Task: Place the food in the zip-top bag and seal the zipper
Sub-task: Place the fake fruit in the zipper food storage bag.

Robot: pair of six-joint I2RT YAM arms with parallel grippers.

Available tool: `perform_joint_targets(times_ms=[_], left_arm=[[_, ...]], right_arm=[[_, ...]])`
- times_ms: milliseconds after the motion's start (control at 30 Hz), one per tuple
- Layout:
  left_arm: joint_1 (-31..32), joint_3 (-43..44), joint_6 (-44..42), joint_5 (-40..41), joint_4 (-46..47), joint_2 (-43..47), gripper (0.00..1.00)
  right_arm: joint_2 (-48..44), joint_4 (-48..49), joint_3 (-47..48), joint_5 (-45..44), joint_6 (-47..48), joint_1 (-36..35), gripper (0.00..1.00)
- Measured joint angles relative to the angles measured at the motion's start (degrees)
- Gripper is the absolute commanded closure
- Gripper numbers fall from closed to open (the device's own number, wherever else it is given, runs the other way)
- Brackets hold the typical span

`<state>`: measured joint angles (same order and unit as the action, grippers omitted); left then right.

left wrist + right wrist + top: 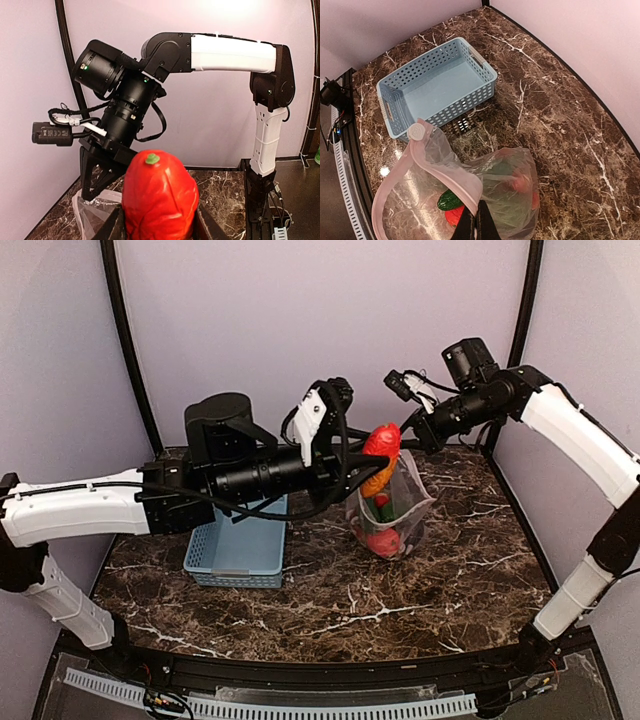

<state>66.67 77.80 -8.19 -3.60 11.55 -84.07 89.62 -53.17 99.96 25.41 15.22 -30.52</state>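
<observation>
Label on the wrist camera (50,134) is too small to read. The left pincer (159,227) clamps the red pepper (160,195) just above the zip-top bag (512,187). The right pincer (476,225), closed, pinches the bag's rim. Other food (451,202) lies inside the bag.

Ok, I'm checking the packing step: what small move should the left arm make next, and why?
Probably lower the pepper a little into the bag, then open the left jaws. The left gripper grips the pepper by the bag's mouth, which the right gripper holds up and open, with other food already inside.
</observation>
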Motion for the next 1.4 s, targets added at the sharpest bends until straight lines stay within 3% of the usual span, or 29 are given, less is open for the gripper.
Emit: perform_joint_targets(times_ms=[400,767,1000,1067,1233,1400], left_arm=[[3.8,-4.9,-4.2,8.3,20.5,-7.5,0.82],[3.8,-7.5,-6.0,25.9,38.1,-17.1,0.81],[3.8,-4.6,-6.4,31.0,41.7,-24.3,0.79],[3.8,-4.3,-6.1,32.1,41.8,-24.7,0.72],[3.8,-4.0,-4.5,34.6,42.4,-24.7,0.44],[3.8,-4.0,-3.2,35.6,42.3,-24.7,0.3]], right_arm=[[1.2,0.0,-0.2,2.5,-1.4,-0.5,1.0],[2.2,-1.1,3.5,3.1,-2.4,-0.5,1.0],[2.2,-1.5,3.7,3.0,-2.4,-0.5,1.0],[2.2,-1.6,3.7,2.9,-2.4,-0.5,1.0],[2.2,-1.7,3.7,2.8,-2.4,-0.5,1.0],[2.2,-1.7,3.7,2.8,-2.4,-0.5,1.0]])
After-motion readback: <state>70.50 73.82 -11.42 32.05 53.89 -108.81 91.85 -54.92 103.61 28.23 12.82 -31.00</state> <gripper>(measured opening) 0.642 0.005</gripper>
